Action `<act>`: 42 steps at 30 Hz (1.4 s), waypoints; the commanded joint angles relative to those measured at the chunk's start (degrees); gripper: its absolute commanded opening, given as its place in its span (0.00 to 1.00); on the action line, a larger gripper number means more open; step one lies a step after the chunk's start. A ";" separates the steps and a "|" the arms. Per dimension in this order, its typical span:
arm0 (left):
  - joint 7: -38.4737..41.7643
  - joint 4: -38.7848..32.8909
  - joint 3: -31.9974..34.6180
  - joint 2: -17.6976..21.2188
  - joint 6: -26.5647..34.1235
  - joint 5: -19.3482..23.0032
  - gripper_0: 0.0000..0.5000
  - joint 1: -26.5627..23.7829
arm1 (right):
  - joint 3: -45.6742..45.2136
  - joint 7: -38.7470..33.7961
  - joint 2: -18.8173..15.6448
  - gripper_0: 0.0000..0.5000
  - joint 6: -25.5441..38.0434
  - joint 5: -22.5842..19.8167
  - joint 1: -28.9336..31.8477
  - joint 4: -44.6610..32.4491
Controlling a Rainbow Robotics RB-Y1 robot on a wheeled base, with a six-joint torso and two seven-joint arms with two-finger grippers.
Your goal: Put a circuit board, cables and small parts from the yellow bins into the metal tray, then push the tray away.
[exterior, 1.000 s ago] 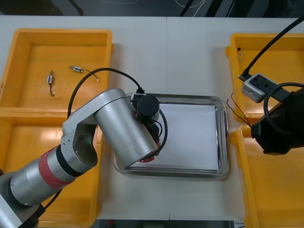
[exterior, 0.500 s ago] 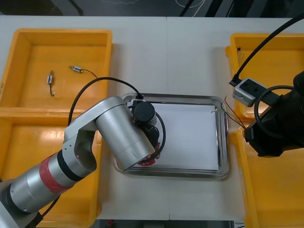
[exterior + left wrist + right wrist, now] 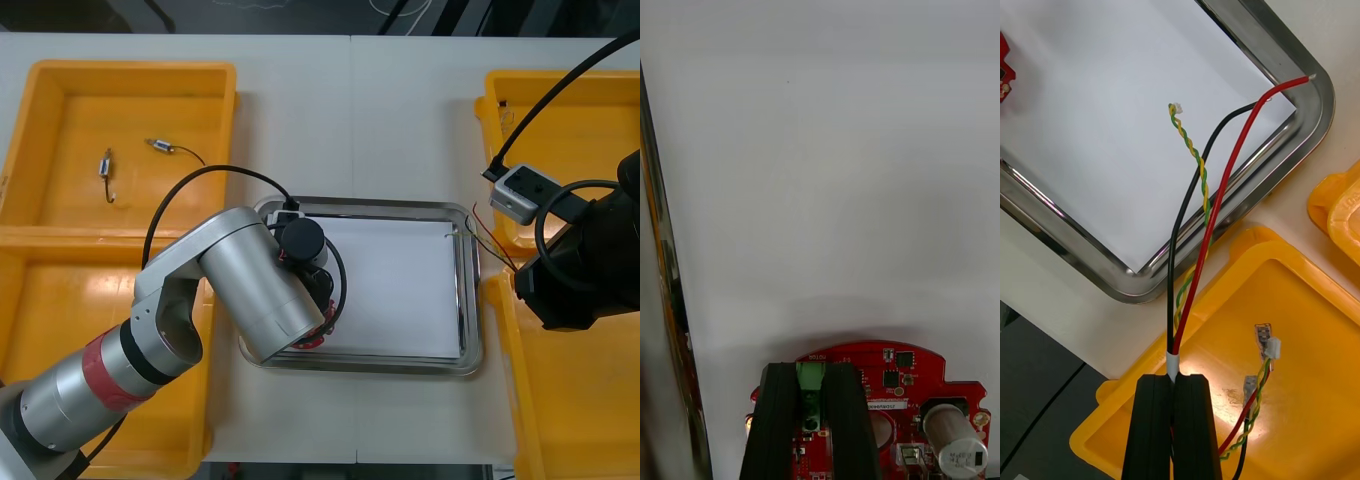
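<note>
My left gripper (image 3: 811, 369) is opening around the green connector of a round red circuit board (image 3: 899, 394), just above the white inside of the metal tray (image 3: 820, 187). In the front view a sliver of that board (image 3: 311, 339) peeks out under the left arm, at the tray's (image 3: 470, 300) left end. My right gripper (image 3: 1178, 379) is shut on a bundle of cables (image 3: 1214, 202): one red, one black, one twisted yellow and green. Their free ends hang over the tray's corner (image 3: 1300, 135). The front view shows those cables (image 3: 489, 236) at the tray's right rim.
Two small metal parts (image 3: 106, 170) (image 3: 160, 147) lie in the far left yellow bin (image 3: 130, 80). The held cables' other ends hang over the near right bin (image 3: 1300, 315) under my right gripper. Bins flank the tray on both sides, with bare table beyond it.
My right arm has moved left with the cables, bringing their ends over the tray's right rim. The left arm has shifted slightly toward me over the tray's left end.
</note>
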 commanded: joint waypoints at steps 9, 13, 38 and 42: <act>1.71 -0.70 -0.86 0.39 -0.59 -1.53 1.00 1.04 | 0.33 1.89 -1.89 0.00 -0.92 0.41 -1.56 -1.64; 1.63 -1.67 0.37 0.48 0.20 -0.91 1.00 0.95 | 0.33 2.16 -1.89 0.00 -1.19 0.41 -1.56 -2.17; -8.04 -10.98 24.36 6.81 15.37 21.94 1.00 -6.61 | 27.05 8.84 7.16 0.00 -1.45 11.05 -17.21 -4.72; -10.77 -8.79 26.82 9.71 15.37 24.31 1.00 -7.04 | 30.22 10.77 9.44 0.00 -1.45 13.59 -17.29 -3.14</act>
